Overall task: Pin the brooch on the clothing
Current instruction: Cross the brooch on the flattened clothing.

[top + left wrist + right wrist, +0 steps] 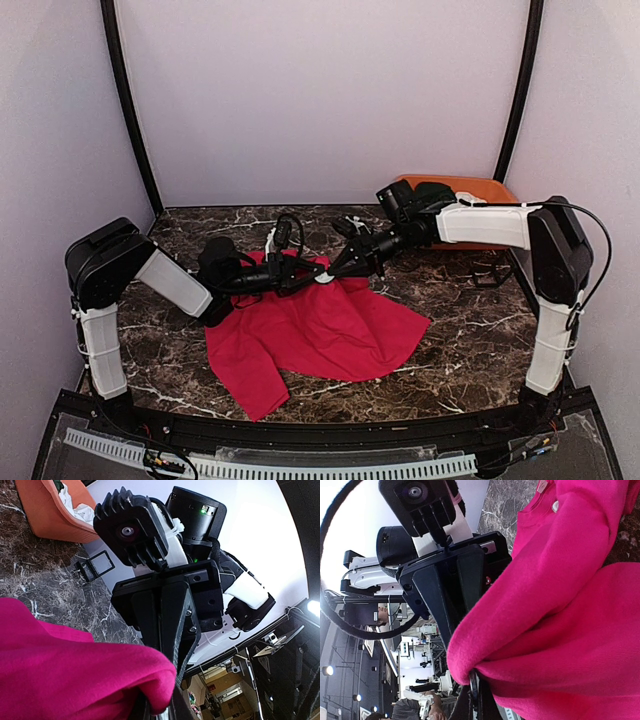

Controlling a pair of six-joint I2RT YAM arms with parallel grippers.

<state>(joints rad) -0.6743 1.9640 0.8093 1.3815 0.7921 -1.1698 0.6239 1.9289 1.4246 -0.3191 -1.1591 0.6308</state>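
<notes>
The clothing, a bright red T-shirt [320,335], lies spread on the marble table, with its far edge lifted where the two grippers meet. My left gripper [306,276] is shut on a fold of that edge, and the cloth [75,680] bulges out between its fingers. Tip to tip with it, my right gripper [338,270] is shut on a fold of the same shirt [560,630]. A small white round piece [323,279], possibly the brooch, shows between the two tips. The right wrist view shows a small white dot [555,506] on the shirt.
An orange basket [470,190] holding white and dark garments stands at the back right, behind the right arm. A small black frame-like object [490,270] lies on the table [450,350] near it. Pale booth walls close in three sides.
</notes>
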